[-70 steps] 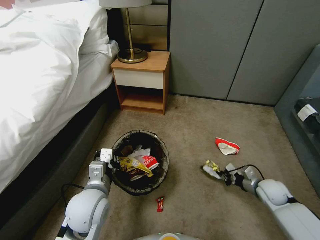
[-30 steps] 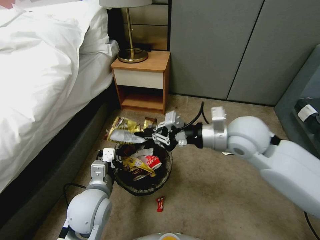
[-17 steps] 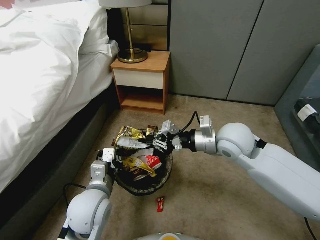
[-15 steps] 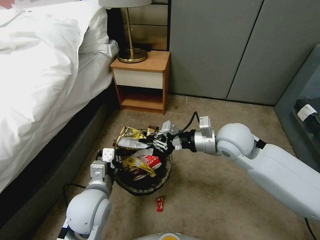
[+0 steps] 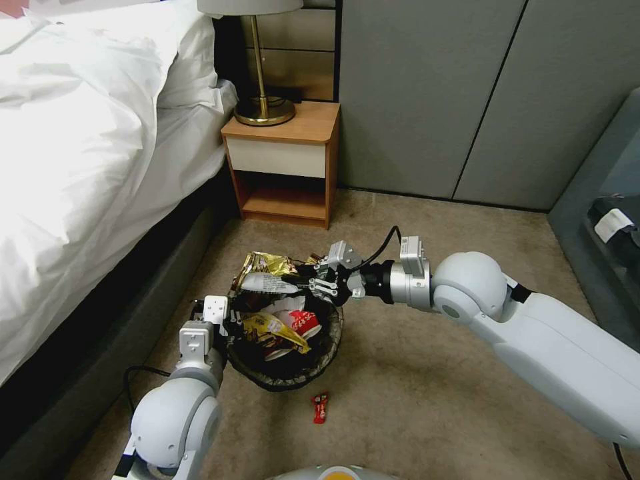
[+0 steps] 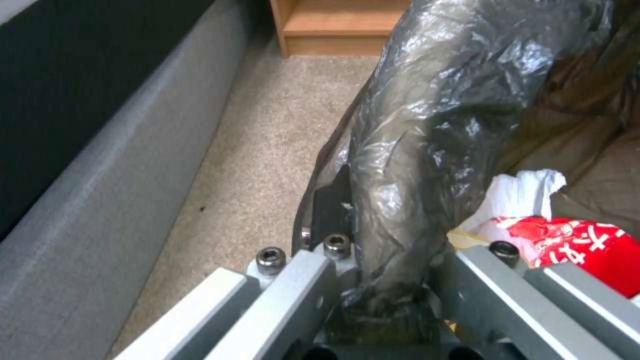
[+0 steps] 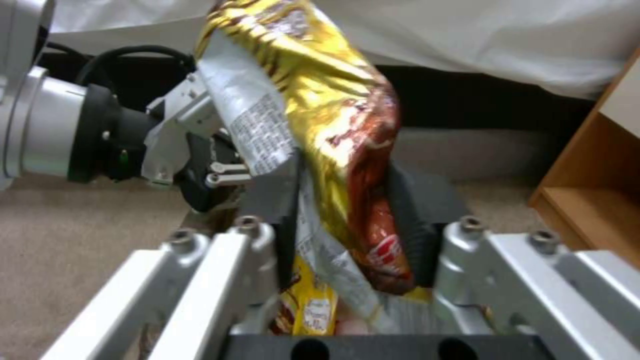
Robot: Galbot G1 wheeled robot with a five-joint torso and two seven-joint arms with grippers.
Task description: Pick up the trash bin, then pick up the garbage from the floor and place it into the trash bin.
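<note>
The trash bin [image 5: 293,383] stands on the carpet, its dark bag [image 6: 427,125] folded over the rim. My left gripper [image 5: 223,317] is shut on the rim at the bin's left side, one finger [image 6: 333,220] outside the bag. Inside lie a red-and-white cup [image 5: 303,323], a yellow wrapper [image 5: 270,330] and white tissue. My right gripper [image 5: 313,280] hovers over the bin's far edge, opening on a gold snack wrapper [image 5: 263,273] that hangs between its pads [image 7: 327,100]. A small red wrapper [image 5: 321,407] lies on the floor just in front of the bin.
A bed [image 5: 80,167] with a white duvet runs along the left. A wooden nightstand [image 5: 283,163] with a brass lamp [image 5: 263,110] stands behind the bin. Grey wall panels [image 5: 433,100] close the back and grey furniture [image 5: 600,220] the right. Open carpet [image 5: 400,400] lies right of the bin.
My right gripper carried the gold wrapper from the floor at the right to above the bin, then came lower and slightly right over its far edge. The left gripper stayed put.
</note>
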